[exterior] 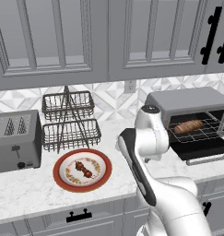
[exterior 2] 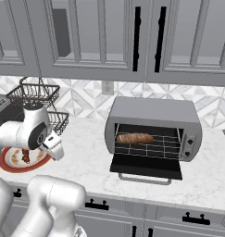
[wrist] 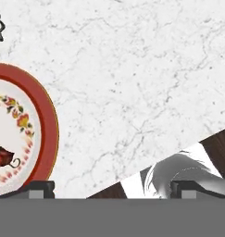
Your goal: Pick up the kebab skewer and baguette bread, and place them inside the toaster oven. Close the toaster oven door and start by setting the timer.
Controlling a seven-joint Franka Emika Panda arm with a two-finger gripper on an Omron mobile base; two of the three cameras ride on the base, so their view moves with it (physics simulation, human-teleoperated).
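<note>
My tool [wrist: 113, 187] hangs with its jaws wide apart and nothing between them, above the marble desk [wrist: 132, 83] just beside the red-rimmed plate [wrist: 48, 121]. The kebab skewer [exterior: 83, 169] lies on that plate (near its middle). The baguette bread [exterior 2: 134, 138] rests on the wire rack inside the toaster oven [exterior 2: 153, 111], whose door [exterior 2: 146, 169] lies folded down, open.

Golden-brown baguette bread [exterior: 189, 126]; grey toaster oven [exterior 2: 153, 111]; red-rimmed floral plate [exterior: 59, 179]; white-marbled counter [wrist: 132, 92].
</note>
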